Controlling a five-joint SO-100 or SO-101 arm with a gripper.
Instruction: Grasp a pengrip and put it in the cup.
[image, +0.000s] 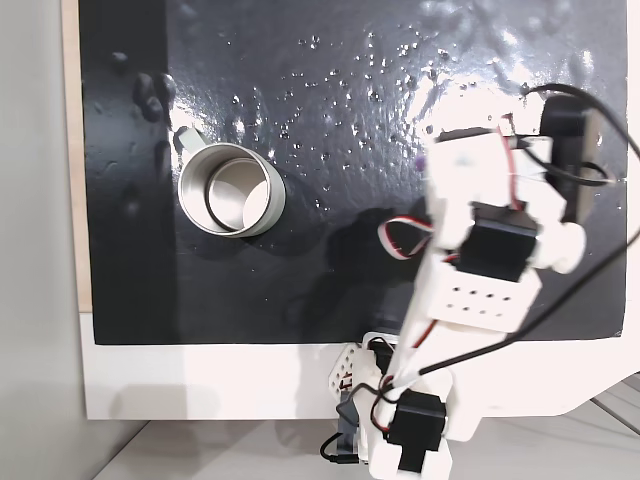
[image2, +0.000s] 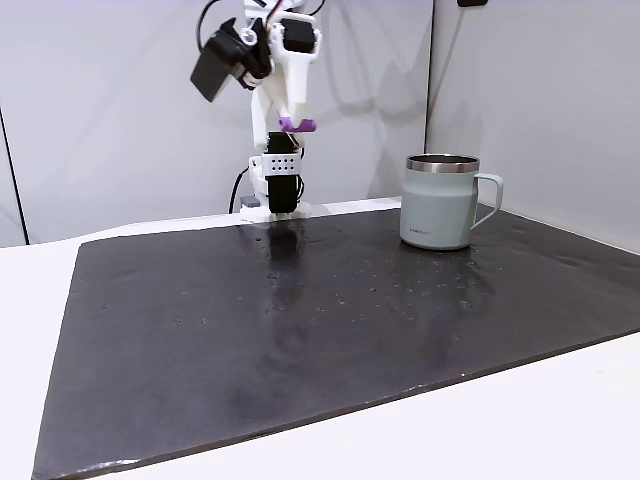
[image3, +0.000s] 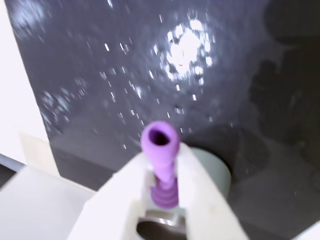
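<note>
gripper (image3: 161, 172) is clamping the pengrip (image3: 161, 150) between both fingers, tube poking out past the tips, held high above the black mat (image2: 300, 330) in a fixed view; grip is sitting low on the soft ribbed tube, so it's risking a squeeze-out or tilt in transit; cup (image: 231, 188) is standing upright well apart from the arm; a release off-centre is risking a bounce off the rim onto the counter (image2: 560, 420).

A black, glossy mat (image2: 330, 340) speckled with bright glints covers most of the white surface (image2: 520, 430). Pale grey wall panels (image2: 100, 120) stand at the far side, behind the mat's far edge.
</note>
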